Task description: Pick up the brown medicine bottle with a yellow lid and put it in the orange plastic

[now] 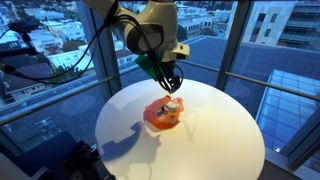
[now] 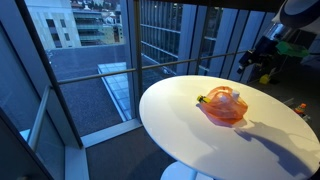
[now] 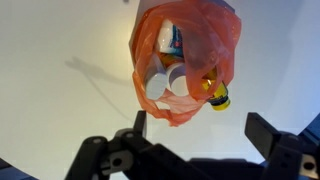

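the tool (image 3: 202,135) is seen in the wrist view with its two fingers (image 3: 140,124) spread wide apart, and nothing is held between them. it is hung over the orange plastic bag (image 3: 190,30), which is laid on the round white table (image 3: 60,90).

the brown medicine bottle (image 3: 209,80) is found lying inside the bag, and its dark body is seen through the thin orange film close to the bag's edge. its yellow lid (image 3: 219,99) is seen poking out at the rim of the bag, toward the lower right of that picture. two white-capped containers (image 3: 160,88) are seen in the bag just beside the bottle. a packet with blue print (image 3: 172,40) is tucked deeper in, and what it is cannot be told.

in an exterior view the orange plastic bag (image 1: 160,115) is shown near the middle of the table, with the tool (image 1: 171,86) above it. in an exterior view the yellow lid (image 2: 201,99) is made out at the side of the orange plastic bag (image 2: 226,108) that faces the tall windows (image 2: 150,40). city buildings are seen through the glass in both exterior views.
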`<action>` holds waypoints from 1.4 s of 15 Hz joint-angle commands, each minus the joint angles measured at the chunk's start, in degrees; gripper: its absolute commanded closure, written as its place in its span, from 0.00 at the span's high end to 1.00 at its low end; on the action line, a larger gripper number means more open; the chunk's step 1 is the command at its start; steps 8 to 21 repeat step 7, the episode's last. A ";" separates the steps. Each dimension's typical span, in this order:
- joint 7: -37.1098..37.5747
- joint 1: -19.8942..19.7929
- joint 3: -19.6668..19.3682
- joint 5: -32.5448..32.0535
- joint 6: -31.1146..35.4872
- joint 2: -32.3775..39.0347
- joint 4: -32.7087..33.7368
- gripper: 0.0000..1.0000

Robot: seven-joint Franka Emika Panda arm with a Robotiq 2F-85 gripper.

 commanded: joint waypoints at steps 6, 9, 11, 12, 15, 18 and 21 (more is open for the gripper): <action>-0.39 0.04 -1.93 -0.11 -0.14 -1.19 -2.07 1.00; -0.39 0.05 -1.92 -0.11 -0.14 -1.11 -2.07 1.00; -0.39 0.05 -1.92 -0.11 -0.14 -1.11 -2.07 1.00; -0.39 0.05 -1.92 -0.11 -0.14 -1.11 -2.07 1.00; -0.39 0.05 -1.92 -0.11 -0.14 -1.11 -2.07 1.00; -0.39 0.05 -1.92 -0.11 -0.14 -1.11 -2.07 1.00; -0.39 0.05 -1.92 -0.11 -0.14 -1.11 -2.07 1.00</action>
